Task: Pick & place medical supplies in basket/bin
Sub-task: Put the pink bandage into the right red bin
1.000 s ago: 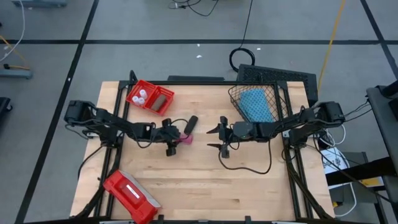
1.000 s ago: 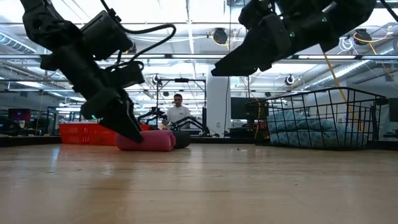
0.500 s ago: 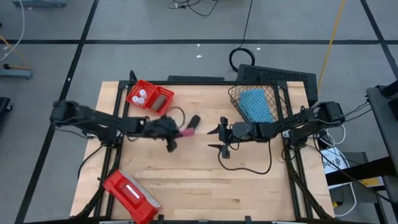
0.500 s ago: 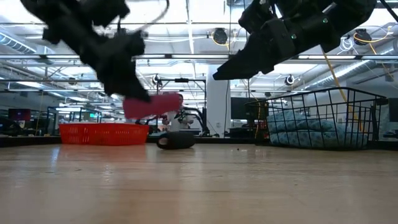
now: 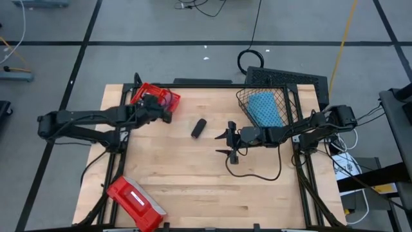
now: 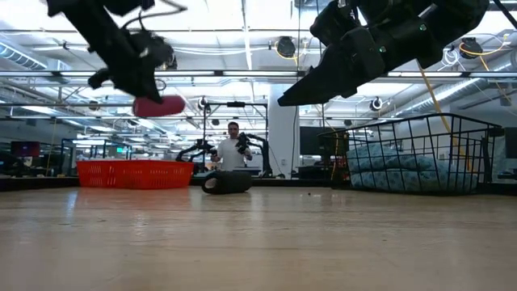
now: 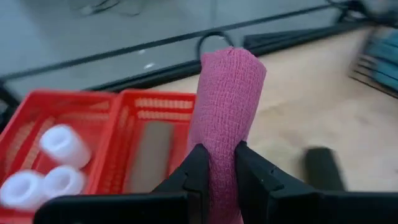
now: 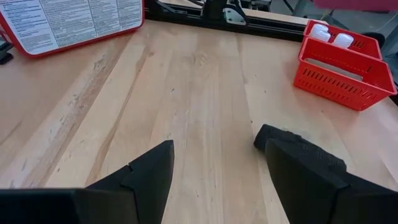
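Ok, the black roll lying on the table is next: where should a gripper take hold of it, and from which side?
Grip the black roll across its middle, coming straight down from above. It lies flat on its side on bare wood, apart from the red bin, so fingers can likely straddle its narrow width. The right gripper hovers open nearby; the left gripper is busy holding the pink roll.

Pink roll (image 7: 225,118) gripped, held above red bin (image 5: 168,99); black roll (image 5: 198,128) lies beside bin; blue pad (image 5: 264,108) in mesh basket (image 5: 283,98).

We found print only on the white label (image 8: 68,18) of the flat red case (image 8: 37,48), laid out in columns. None of its words or numbers could be read.
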